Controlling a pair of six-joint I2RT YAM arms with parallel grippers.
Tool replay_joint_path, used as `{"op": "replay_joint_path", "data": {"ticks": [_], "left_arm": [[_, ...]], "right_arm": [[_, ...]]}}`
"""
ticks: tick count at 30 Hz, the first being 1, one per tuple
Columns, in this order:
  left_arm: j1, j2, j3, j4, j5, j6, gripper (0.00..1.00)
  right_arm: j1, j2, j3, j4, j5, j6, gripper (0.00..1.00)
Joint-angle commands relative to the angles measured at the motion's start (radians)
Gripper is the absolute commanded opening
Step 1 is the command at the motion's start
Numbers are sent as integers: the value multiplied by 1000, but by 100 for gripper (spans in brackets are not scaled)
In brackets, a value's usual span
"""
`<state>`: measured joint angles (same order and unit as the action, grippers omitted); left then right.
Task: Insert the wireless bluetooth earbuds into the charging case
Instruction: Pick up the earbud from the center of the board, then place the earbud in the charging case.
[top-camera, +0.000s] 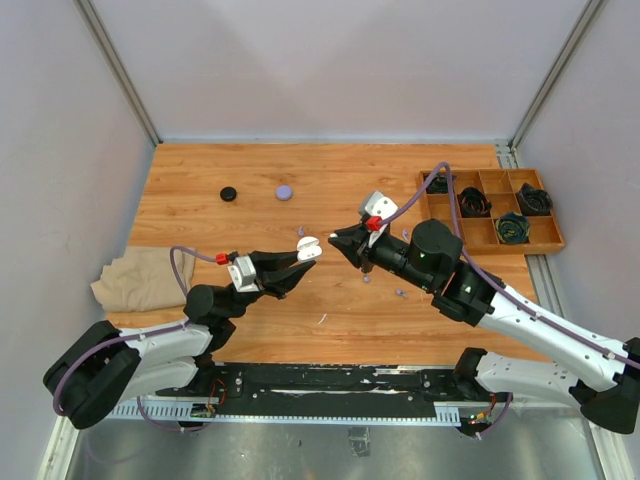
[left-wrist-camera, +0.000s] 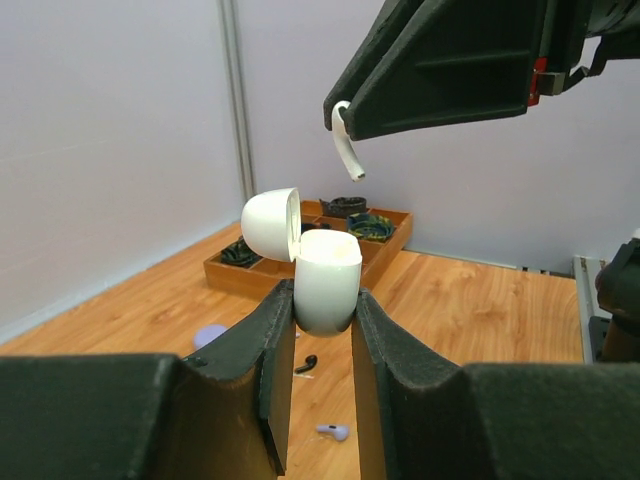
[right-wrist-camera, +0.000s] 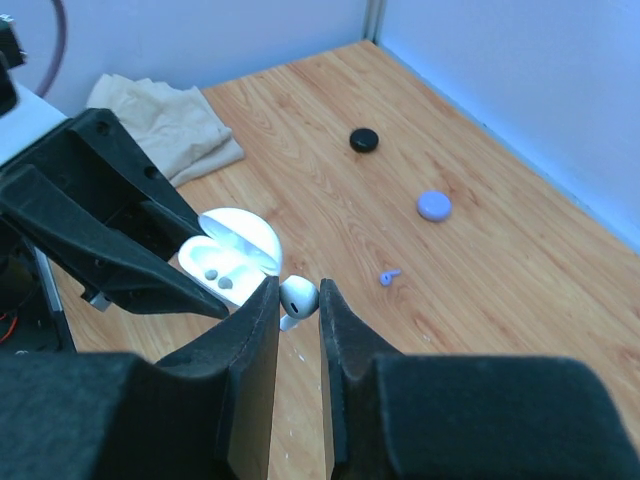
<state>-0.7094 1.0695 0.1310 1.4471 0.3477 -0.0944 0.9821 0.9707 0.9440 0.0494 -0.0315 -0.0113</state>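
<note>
Right wrist: right gripper (right-wrist-camera: 298, 300) clamped on a white earbud (right-wrist-camera: 299, 295), left gripper (left-wrist-camera: 323, 305) clamped on the open charging case (left-wrist-camera: 326, 265); I'd ease the earbud left over the case, stem down, then lower slowly.

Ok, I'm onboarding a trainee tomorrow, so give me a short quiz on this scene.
1. True or false: the charging case in the left gripper has its lid shut.
2. What does the right gripper pinch? A) a black earbud B) a white earbud C) nothing
3. Fill in: the coiled cables sit in a wooden ____.
Key: 1 false; 2 B; 3 tray.
</note>
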Motion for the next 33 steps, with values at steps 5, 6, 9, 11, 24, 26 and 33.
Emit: {"op": "replay_joint_path", "data": {"ticks": [5,6,9,11,24,26,33], "left_arm": [[-4,-28,29,25,-5,-40,0],[-4,-29,30,23,-4,-43,0],[-4,-31,31,22,-1,-52,0],[-4,-31,33,24,2,-55,0],[-4,-40,32,29,6,-74,0],[-4,-41,29,31,4,-76,0],[-4,-51,25,40,-8,-108,0]], "right_arm": [[52,19,-34,169,-48,-50,19],[55,23,-36,176,-51,-51,19],[65,36,-38,190,-60,-58,19],[68,43,-38,197,-65,-59,19],[94,84,-37,212,-76,-80,19],[98,83,-40,213,-74,-86,19],[104,78,-53,212,-87,-98,19]]}}
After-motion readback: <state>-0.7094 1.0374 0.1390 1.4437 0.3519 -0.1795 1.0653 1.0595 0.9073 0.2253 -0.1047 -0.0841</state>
